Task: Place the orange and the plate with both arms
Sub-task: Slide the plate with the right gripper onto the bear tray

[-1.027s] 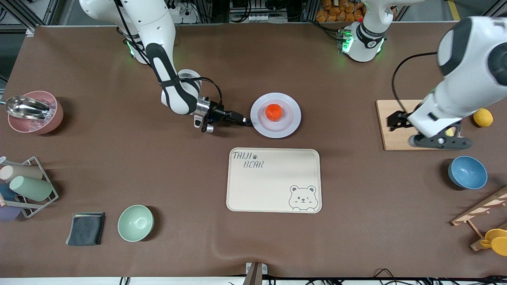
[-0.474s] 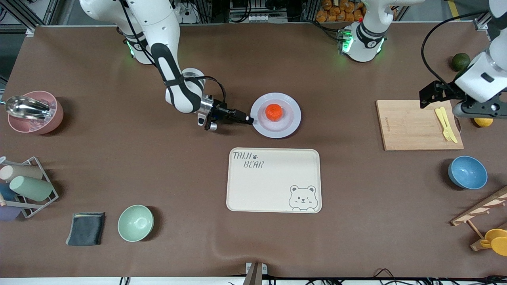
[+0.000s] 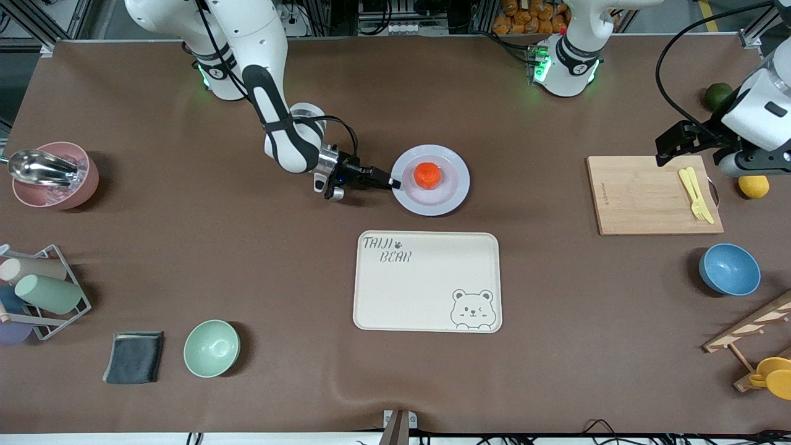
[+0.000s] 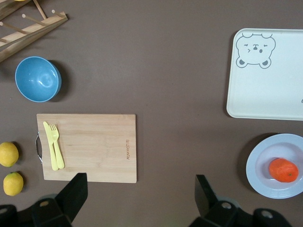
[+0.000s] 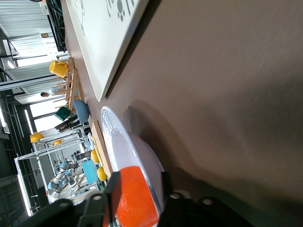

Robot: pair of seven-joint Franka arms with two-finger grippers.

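Your small bright red-orange orange already sits in the middle of the round, shallow, pale white-lavender plate, which rests on the brown worktop between the robots' bases and the cream rectangular bear tray, the tray being nearer to the front camera. So the step in hand looks like the grasp of the plate itself.

Your right gripper is down at the plate's rim on the side toward the right arm's end of the worktop. In the right wrist view the rim runs between the two fingers, one above and one below it, with the orange showing just past them. The jaws straddle the rim but you cannot yet count it as a firm hold.

Your left gripper waits, jaws wide apart and empty, up in the air near the light wooden cutting board with the yellow plastic fork on it.

Next, you will probably need the pinch to settle fully on the rim before lifting. Keep the plate level on the way to the tray, since the orange is loose and round and may roll off if the plate tips.
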